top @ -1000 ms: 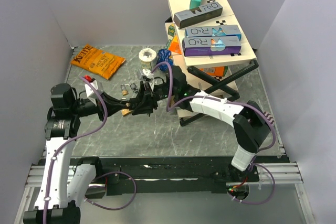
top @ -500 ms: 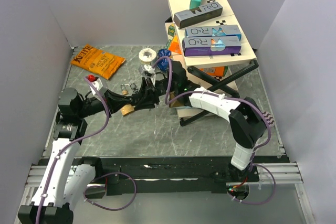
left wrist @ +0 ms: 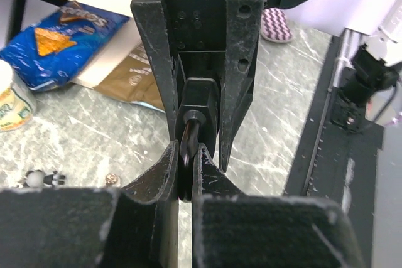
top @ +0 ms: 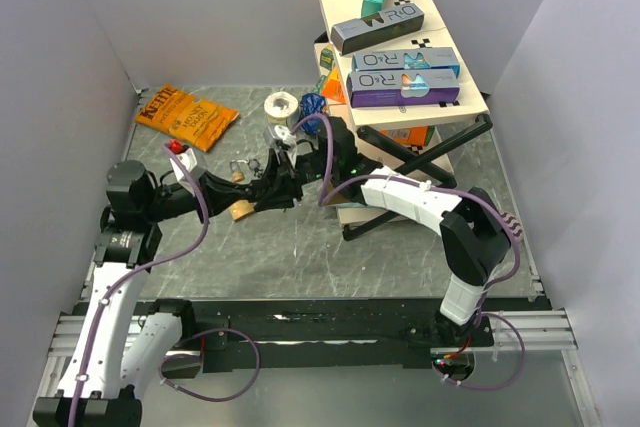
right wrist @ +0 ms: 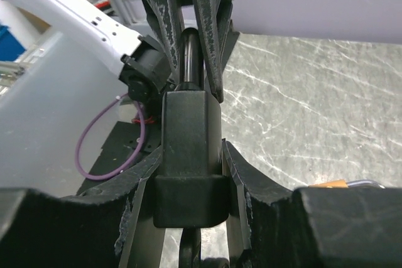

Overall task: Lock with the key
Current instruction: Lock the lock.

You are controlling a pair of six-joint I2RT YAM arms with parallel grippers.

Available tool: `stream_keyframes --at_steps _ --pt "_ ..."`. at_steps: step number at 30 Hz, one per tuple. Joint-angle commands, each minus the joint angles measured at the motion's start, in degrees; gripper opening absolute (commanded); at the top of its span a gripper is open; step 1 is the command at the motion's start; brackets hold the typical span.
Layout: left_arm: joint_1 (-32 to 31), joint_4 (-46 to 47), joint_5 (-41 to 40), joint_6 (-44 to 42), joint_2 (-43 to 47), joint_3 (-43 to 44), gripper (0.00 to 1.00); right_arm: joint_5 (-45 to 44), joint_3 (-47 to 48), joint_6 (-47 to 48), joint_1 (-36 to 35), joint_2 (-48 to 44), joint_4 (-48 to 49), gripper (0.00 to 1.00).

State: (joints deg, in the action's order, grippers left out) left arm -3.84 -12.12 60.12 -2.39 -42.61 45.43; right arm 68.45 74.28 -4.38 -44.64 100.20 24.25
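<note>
A black padlock (right wrist: 191,155) hangs between my two grippers above the table's middle. My right gripper (right wrist: 191,161) is shut on its body, which also shows in the left wrist view (left wrist: 201,95). My left gripper (left wrist: 186,155) is shut on the padlock's black shackle (left wrist: 188,139), which rises between the left fingers in the right wrist view (right wrist: 191,54). In the top view both grippers meet tip to tip, left (top: 265,193) and right (top: 287,179). A small brass padlock and a ring with a little figure lie on the table just behind the left gripper. No key shows in either gripper.
An orange chip bag (top: 187,115) lies at the far left. A white roll (top: 281,104) and a blue snack bag (top: 313,107) sit behind the grippers. A black stand stacked with boxes (top: 400,47) fills the far right. A brass padlock (top: 240,211) lies under the grippers.
The left arm's upper part has shifted right and the joined grippers have moved slightly toward the far side. Both grips on the padlock are unchanged.
</note>
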Motion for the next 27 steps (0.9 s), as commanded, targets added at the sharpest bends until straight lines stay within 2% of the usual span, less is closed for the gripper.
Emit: stream_keyframes --at_steps 1,2,3,4,5,6,8,9,10,11,15,18,23,27 --pt "3.28 -15.1 12.3 -10.31 -3.53 3.68 0.01 -8.85 0.43 7.27 -8.71 -7.29 3.89 0.22" --pt "5.05 -17.56 12.39 -13.48 -4.58 4.66 0.01 -9.55 -0.1 8.5 -8.71 -7.82 0.74 0.34" --pt "6.37 -24.81 12.57 -17.43 -5.37 5.97 0.01 -10.52 -1.15 10.51 -8.71 -8.27 -0.94 0.45" --pt "9.43 -28.1 13.44 -25.04 -6.42 8.51 0.01 -12.0 -1.76 11.32 -8.71 -9.05 -2.09 0.61" --pt "10.94 -32.22 14.23 -28.68 -8.87 10.01 0.01 -12.54 -2.47 11.93 -8.53 -9.5 -3.93 0.67" --pt "13.3 -39.57 15.28 -32.37 -10.29 13.07 0.01 -13.07 -3.69 13.16 -8.62 -9.94 -4.82 0.7" --pt "14.64 -49.09 17.13 -45.72 -14.68 16.17 0.01 -15.0 -4.41 15.53 -8.36 -10.9 -7.36 0.73" --pt "14.73 -59.93 16.96 -51.43 -16.0 19.57 0.01 -15.96 -4.49 16.15 -8.18 -10.99 -9.9 0.73" --pt "14.73 -63.69 16.7 -60.36 -17.32 20.83 0.01 -16.67 -4.41 16.68 -8.01 -10.91 -11.32 0.74" --pt "14.82 -66.17 16.79 -62.45 -19.25 21.8 0.01 -16.94 -4.32 17.03 -7.74 -10.82 -12.29 0.74" --pt "15.0 -66.28 16.7 -61.85 -18.04 21.9 0.01 -18.25 -4.06 17.3 -6.77 -10.29 -15.1 0.69" --pt "15.0 -57.78 15.91 -51.71 -14.79 19.53 0.01 -18.44 -3.62 17.48 -6.25 -10.29 -16.25 0.67" --pt "15.0 -48.88 14.68 -44.2 -11.18 17.07 0.01 -18.35 -4.32 18.7 -5.46 -11.17 -19.76 0.66" --pt "15.0 -49.4 15.03 -44.97 -11.18 16.8 0.01 -18.96 -4.67 19.15 -5.1 -11.61 -20.99 0.54"
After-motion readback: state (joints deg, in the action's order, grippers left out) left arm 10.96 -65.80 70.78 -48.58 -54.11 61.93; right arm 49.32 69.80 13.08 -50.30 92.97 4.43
